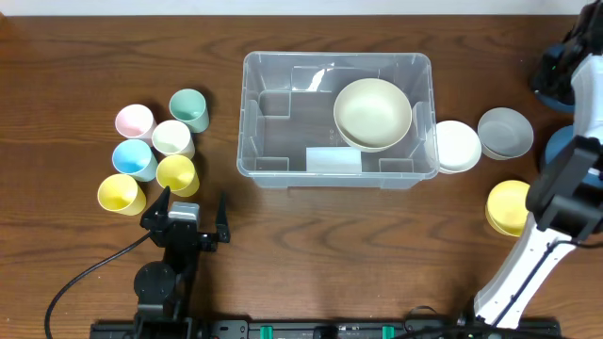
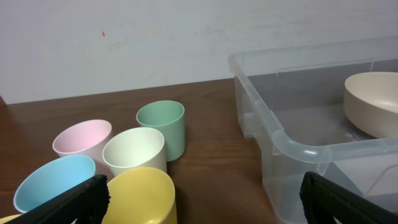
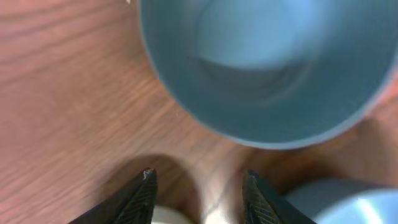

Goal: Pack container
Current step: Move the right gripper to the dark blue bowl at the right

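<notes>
Left pincer (image 1: 194, 205) sitting wide apart, empty, near front counter (image 1: 311, 245) edge, just short of yellow cup (image 1: 176, 173). Right pincer (image 3: 198, 186) standing partly apart, gripping nothing, hanging over bare wood beside blue bowl (image 3: 261, 62) rim. Container (image 1: 247, 122) resting mid-counter, cream bowl (image 1: 373, 113) lying in its right part; left part showing bare floor. Narrow bare strip running between cup cluster (image 1: 172, 138) and container's left wall. White bowl (image 1: 457, 146) sitting against container's right rim.
</notes>
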